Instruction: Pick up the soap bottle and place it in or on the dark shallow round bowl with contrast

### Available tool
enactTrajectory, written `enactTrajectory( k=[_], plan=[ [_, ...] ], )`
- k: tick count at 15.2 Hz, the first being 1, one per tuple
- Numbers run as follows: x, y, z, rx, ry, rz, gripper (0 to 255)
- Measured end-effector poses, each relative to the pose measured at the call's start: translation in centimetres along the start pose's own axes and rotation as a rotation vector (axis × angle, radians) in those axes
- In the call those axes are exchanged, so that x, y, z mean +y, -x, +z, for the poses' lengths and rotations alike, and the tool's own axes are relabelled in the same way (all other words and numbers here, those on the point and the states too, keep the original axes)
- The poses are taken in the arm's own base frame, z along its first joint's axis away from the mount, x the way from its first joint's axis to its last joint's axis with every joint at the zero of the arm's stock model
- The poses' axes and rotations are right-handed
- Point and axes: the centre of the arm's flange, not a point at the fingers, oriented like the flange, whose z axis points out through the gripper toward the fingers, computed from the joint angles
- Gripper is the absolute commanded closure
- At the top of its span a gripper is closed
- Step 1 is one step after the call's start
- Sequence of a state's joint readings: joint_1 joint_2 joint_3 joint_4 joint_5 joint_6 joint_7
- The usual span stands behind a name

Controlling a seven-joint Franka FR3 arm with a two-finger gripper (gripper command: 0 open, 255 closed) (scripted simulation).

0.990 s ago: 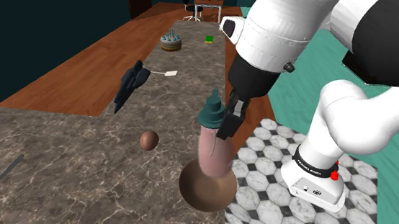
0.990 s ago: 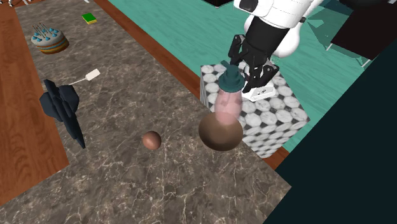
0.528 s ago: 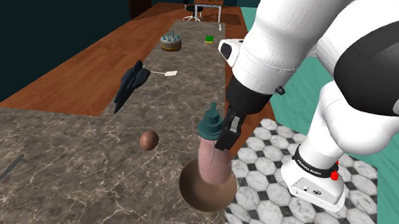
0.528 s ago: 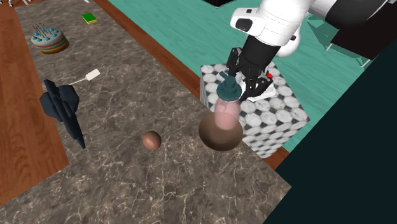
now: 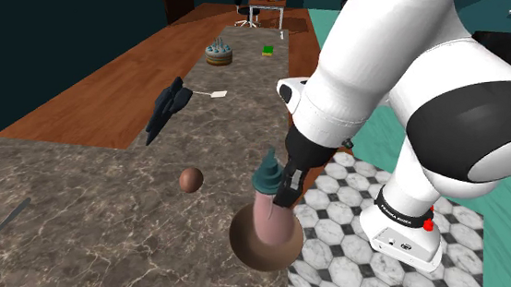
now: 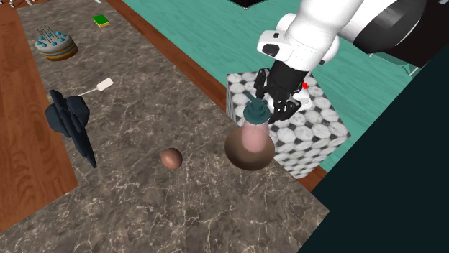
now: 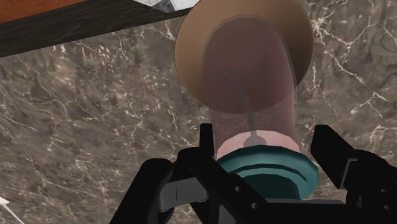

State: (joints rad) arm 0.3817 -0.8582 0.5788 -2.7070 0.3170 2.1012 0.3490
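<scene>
In the bowl [image 7: 188, 44], bottle [image 7: 254, 83] in pincer [image 7: 267, 135]

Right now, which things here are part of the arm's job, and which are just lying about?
In the job: pinkish soap bottle, clasped by the fingers; brown bowl beneath it.
Lying about: brown ball; dark toy plane; cake; green block.

You see the soap bottle [image 5: 271, 211] [image 6: 253, 134] [image 7: 253, 89] (translucent pink body, teal pump cap) nearly upright, its base down inside the brown shallow round bowl [image 5: 250, 249] [image 6: 236, 152] [image 7: 191, 44] at the marble counter's [image 5: 112, 231] edge.
</scene>
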Motion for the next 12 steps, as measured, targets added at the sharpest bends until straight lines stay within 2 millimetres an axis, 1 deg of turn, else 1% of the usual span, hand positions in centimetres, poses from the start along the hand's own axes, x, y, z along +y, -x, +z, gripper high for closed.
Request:
enactTrajectory(
  k=[3, 9, 10, 12],
  plan=[
    [-0.1, 0.3, 1.5, 0.000, 0.000, 0.000, 255],
    [-0.1, 0.5, 1.8, 0.001, 0.000, 0.000, 255],
    [-0.1, 0.5, 1.8, 0.001, 0.000, 0.000, 0],
    [-0.1, 0.5, 1.8, 0.001, 0.000, 0.000, 0]
  ],
)
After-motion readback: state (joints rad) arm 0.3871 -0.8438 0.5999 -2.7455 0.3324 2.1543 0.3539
